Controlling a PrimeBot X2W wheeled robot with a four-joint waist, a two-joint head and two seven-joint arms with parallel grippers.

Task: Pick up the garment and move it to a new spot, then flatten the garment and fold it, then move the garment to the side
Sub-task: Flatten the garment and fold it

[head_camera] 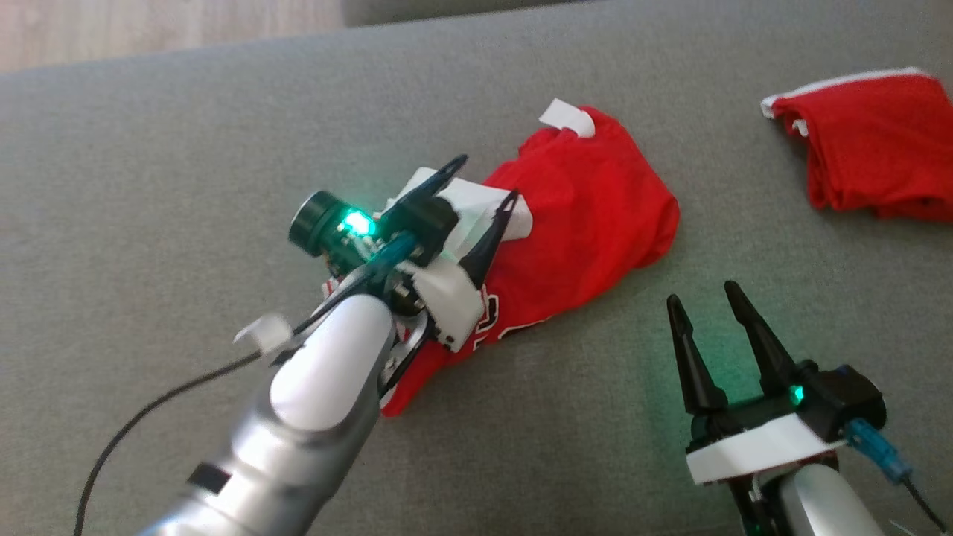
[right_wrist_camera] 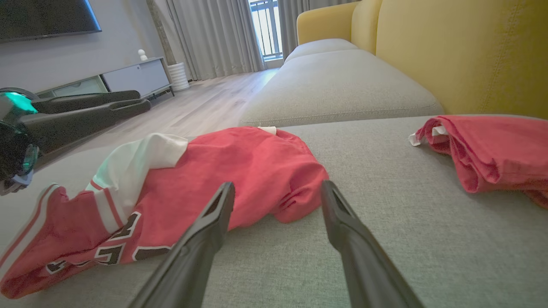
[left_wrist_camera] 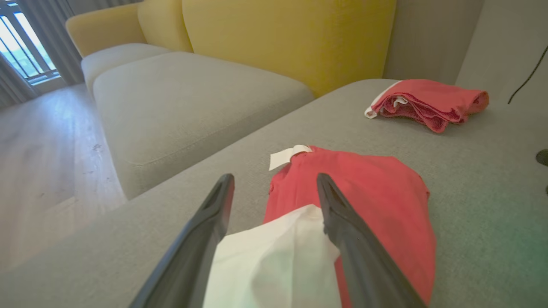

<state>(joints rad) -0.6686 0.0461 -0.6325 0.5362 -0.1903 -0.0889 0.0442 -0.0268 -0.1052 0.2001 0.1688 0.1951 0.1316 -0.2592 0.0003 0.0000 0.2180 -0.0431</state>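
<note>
A crumpled red garment [head_camera: 588,216] with white trim and black-and-white lettering lies mid-cushion on the grey sofa seat [head_camera: 186,149]. My left gripper [head_camera: 488,176] hovers over its white part with both fingers spread and the fabric loose between them. The left wrist view shows that gripper [left_wrist_camera: 275,177] straddling the white fabric of the garment [left_wrist_camera: 376,192]. My right gripper [head_camera: 703,293] stands open to the lower right, clear of the cloth. In the right wrist view the right gripper [right_wrist_camera: 277,185] points at the garment's [right_wrist_camera: 239,171] near edge, and the left gripper [right_wrist_camera: 143,99] shows at the left.
A second red garment [head_camera: 871,149], folded, lies at the far right of the seat. Yellow back cushions [left_wrist_camera: 291,34] rise behind. The seat's edge drops to a wooden floor [left_wrist_camera: 38,149] on the left. A black cable [head_camera: 149,409] trails from my left arm.
</note>
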